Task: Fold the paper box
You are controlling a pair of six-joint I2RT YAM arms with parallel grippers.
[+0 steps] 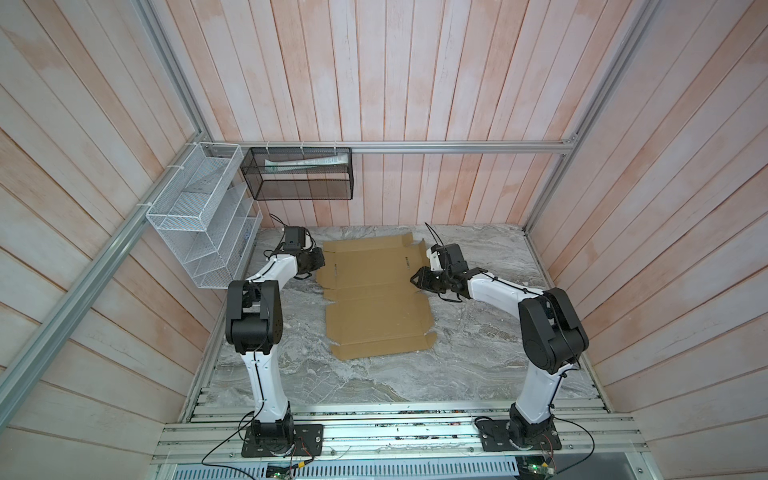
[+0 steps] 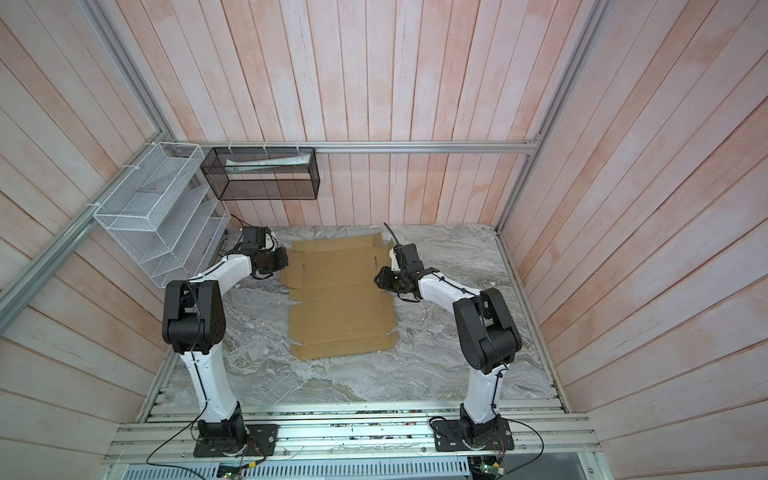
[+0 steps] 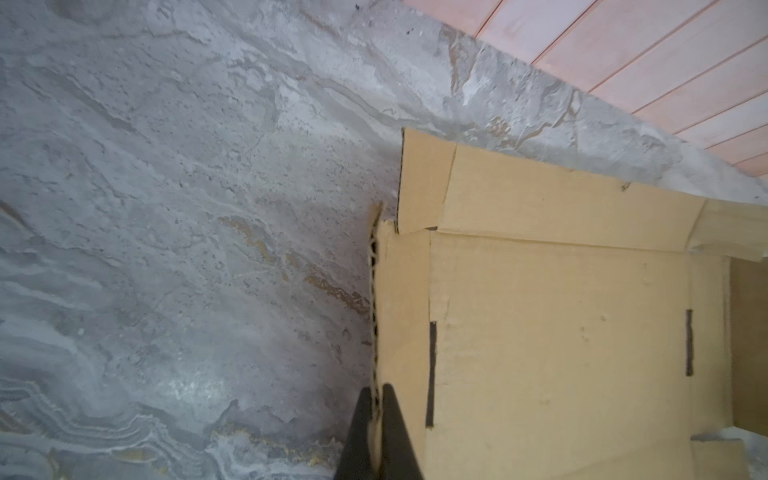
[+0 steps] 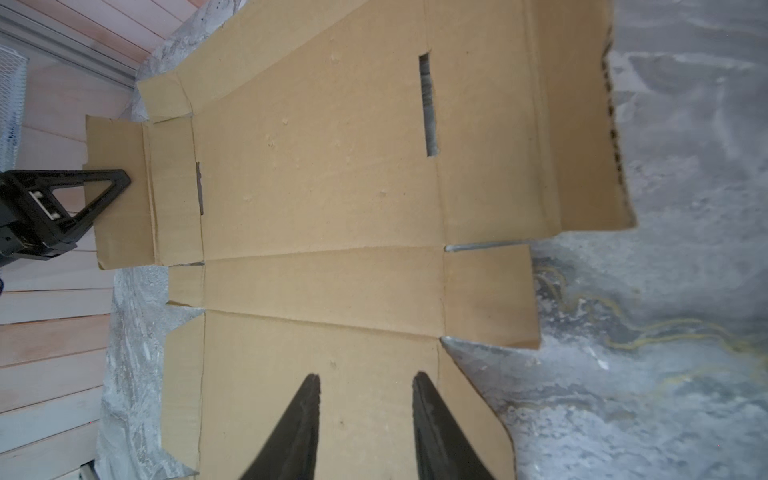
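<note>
My left claw (image 3: 377,387) pinches an edge flap of the paper box (image 1: 374,291), mid-frame – right claw (image 4: 365,376) agape, empty – folding barely begun

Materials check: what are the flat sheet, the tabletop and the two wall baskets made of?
The paper box: corrugated cardboard, matte tan, unprinted; fluting shows along its cut edge in the left wrist view. The tabletop: grey veined stone look, possibly marble or a printed laminate; cannot tell. The white basket and black basket: apparently coated metal mesh.

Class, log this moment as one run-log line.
paper box: unfolded sheet | left gripper: shut on side flap edge | right gripper: open over sheet, empty
</note>
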